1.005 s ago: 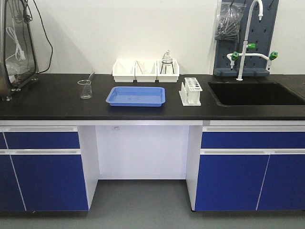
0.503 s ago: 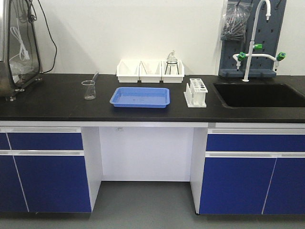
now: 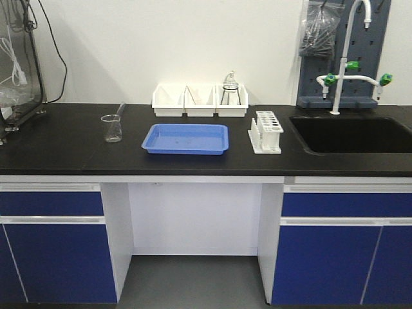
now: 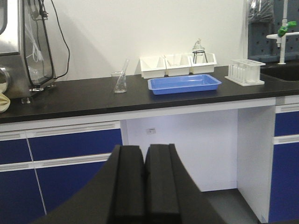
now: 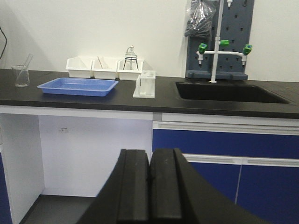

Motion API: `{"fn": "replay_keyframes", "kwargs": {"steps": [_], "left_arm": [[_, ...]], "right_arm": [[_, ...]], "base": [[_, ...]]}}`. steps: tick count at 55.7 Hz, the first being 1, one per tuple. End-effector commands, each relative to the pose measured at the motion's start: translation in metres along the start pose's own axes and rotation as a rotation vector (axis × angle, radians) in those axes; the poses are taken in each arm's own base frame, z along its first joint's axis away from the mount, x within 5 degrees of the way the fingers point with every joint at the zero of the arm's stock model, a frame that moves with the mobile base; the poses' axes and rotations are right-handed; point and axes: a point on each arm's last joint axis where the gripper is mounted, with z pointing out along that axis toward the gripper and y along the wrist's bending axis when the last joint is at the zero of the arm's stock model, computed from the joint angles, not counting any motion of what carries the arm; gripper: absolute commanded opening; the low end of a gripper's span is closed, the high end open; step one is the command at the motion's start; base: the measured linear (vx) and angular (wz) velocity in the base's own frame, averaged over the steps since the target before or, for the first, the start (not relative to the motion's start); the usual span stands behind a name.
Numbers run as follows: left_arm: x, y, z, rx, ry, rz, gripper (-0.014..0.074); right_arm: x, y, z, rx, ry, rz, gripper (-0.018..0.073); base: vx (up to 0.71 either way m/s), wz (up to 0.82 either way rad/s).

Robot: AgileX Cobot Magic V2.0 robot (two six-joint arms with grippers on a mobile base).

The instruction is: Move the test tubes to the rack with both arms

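The left fingers (image 4: 128, 179) are pressed flat together with nothing between them, and the right fingers (image 5: 133, 182) are likewise closed on nothing. Neither pair touches anything (each wrist view shows them low at 6 o'clock in the picture, at cabinet height and well short of the table (image 3: 64, 145)).

In the front view the blue tray (image 3: 187, 138) lies near the middle of the table. The beaker (image 3: 112, 129) stands at 9 o'clock from the tray, a little apart from it. One tube (image 3: 120, 109) leans in the beaker, its top tipped toward 1 o'clock over the rim. The rack (image 3: 266, 132) stands upright at 3 o'clock from the tray, near it, with its pegs along the side facing the tray; whether any tube stands in it is too small to tell. Three white bins (image 3: 199, 100) sit side by side at 12 o'clock from the tray, by the wall, and a glass flask (image 3: 232, 87) on a dark stand shows at the rightmost one. The sink (image 3: 351, 134) lies at 3 o'clock from the rack, with a white tap (image 3: 347, 58) with green knobs rising at its 12 o'clock
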Motion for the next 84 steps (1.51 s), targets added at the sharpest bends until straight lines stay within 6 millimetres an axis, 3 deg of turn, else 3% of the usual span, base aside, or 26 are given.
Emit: {"fn": "replay_keyframes", "kwargs": {"steps": [1, 31, 84], "left_arm": [[0.0018, 0.0006, 0.0009, -0.008, -0.047, -0.011, -0.0007], [0.0018, 0.0006, 0.0009, -0.008, -0.047, -0.011, -0.0007], [0.0018, 0.0006, 0.0009, -0.008, -0.047, -0.011, -0.0007]], "right_arm": [[-0.0053, 0.0011, 0.0000, -0.012, -0.074, -0.010, -0.0011], [-0.0053, 0.0011, 0.0000, -0.012, -0.074, -0.010, -0.0011], [-0.0053, 0.0011, 0.0000, -0.012, -0.074, -0.010, -0.0011]], "base": [[0.21, 0.13], [0.29, 0.16], [0.39, -0.07]]}}
